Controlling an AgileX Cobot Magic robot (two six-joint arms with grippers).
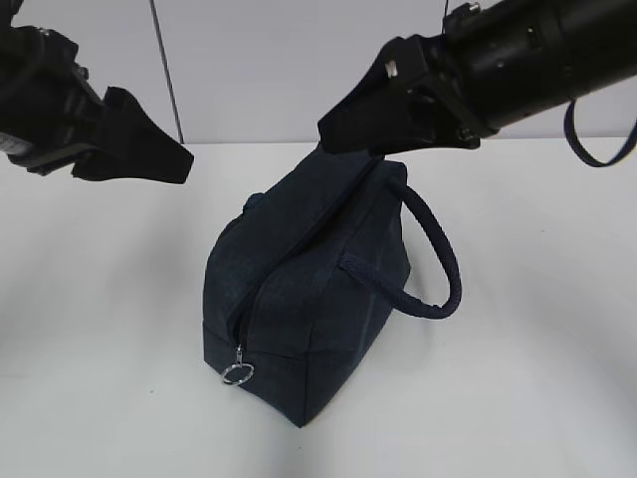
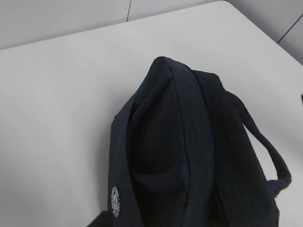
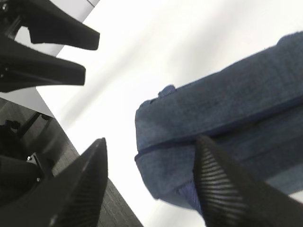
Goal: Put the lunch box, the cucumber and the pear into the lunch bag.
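The dark navy lunch bag (image 1: 318, 289) stands in the middle of the white table. Its metal ring pull (image 1: 237, 374) hangs at the near low end, one loop handle (image 1: 443, 264) sticks out to the right, and its top looks closed. The bag also shows in the left wrist view (image 2: 189, 156). My right gripper (image 1: 338, 134) hovers open over the bag's far end, and in the right wrist view (image 3: 151, 138) its fingers (image 3: 90, 184) stand either side of a bag corner (image 3: 213, 118). My left gripper (image 1: 179, 159) is raised left of the bag, its fingers (image 3: 57, 71) apart and empty. The lunch box, cucumber and pear are out of view.
The white table (image 1: 109, 319) runs to a pale wall behind. A dark cable loop (image 1: 597, 149) hangs off the right arm. The table's far edge and rounded corner (image 2: 227, 4) show in the left wrist view.
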